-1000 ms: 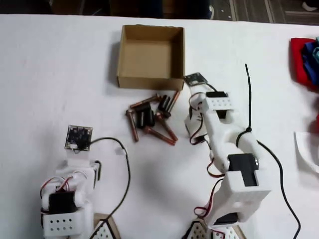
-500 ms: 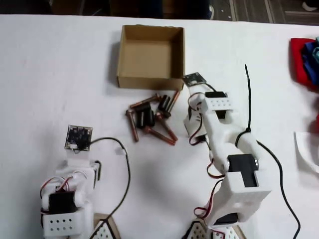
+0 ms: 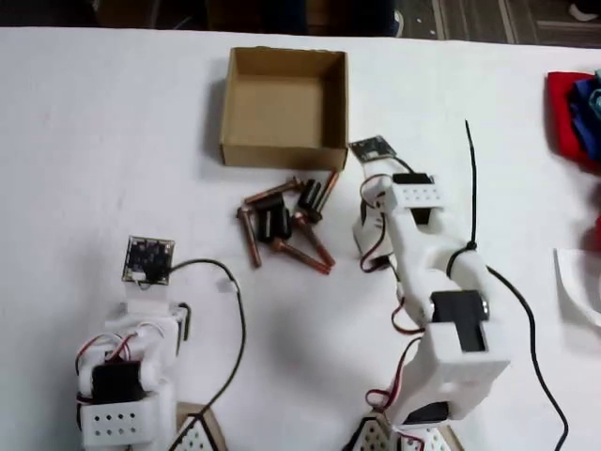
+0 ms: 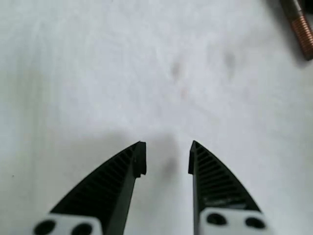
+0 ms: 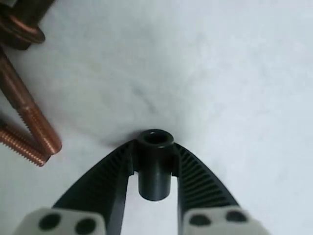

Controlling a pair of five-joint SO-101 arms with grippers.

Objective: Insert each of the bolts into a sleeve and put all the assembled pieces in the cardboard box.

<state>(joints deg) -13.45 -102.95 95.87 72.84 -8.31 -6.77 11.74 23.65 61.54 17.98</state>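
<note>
An open cardboard box (image 3: 286, 108) stands at the back of the white table. In front of it lies a pile of copper bolts (image 3: 300, 246) and black sleeves (image 3: 274, 222). My right gripper (image 5: 155, 147) is shut on a black sleeve (image 5: 155, 169), held upright with its hole facing the camera, just right of the pile; two bolt ends (image 5: 34, 132) lie beside it. In the high view the right arm (image 3: 423, 254) hides that gripper. My left gripper (image 4: 166, 157) stands open over bare table at the front left, with a bolt tip (image 4: 299, 27) farther off.
A red and blue cloth (image 3: 575, 103) lies at the right edge, and a white object (image 3: 577, 287) sits below it. Black cables (image 3: 239, 319) trail from both arms. The table's back left corner is bare white surface.
The right arm has shifted slightly to the right, away from the pile, with the sleeve in its gripper. The left arm has kept still.
</note>
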